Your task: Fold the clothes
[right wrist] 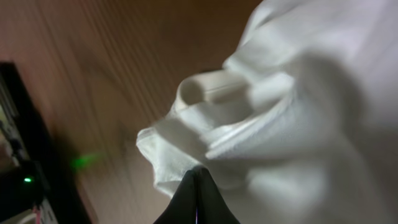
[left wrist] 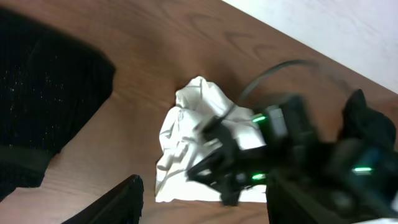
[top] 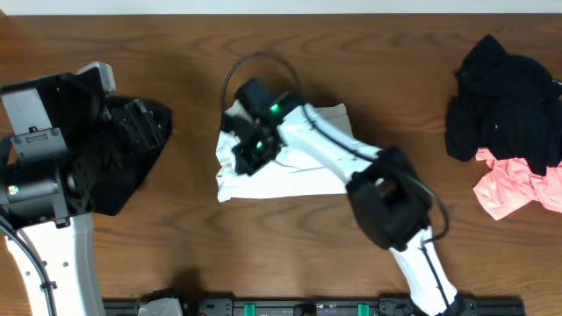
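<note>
The brown desk (top: 176, 53) holds all the clothes. The biggest lump is a black heap (top: 505, 96) at the far right edge. It is all scrunched up and nobody has folded it. Another black cloth (top: 145, 132) lies on the left side, under the left arm. It looks flatter, but I cannot tell if it is folded.

The white T-shirt (top: 299, 175) is in the middle of the desk. It looks partly folded. It is small and has some straight edges, but its left side is bunched and bumpy. A pink one (top: 514, 184) sits crumpled just below the black heap, touching it.

The right fingers (right wrist: 196, 196) are closed tight, with their tips at a fold of the white T-shirt. I cannot tell if any cloth is caught between them. The left fingers (left wrist: 202, 199) are spread apart and hold nothing.

I think the job is only partly done. The white T-shirt needs finishing, and the heap and the pink one have not been started.
</note>
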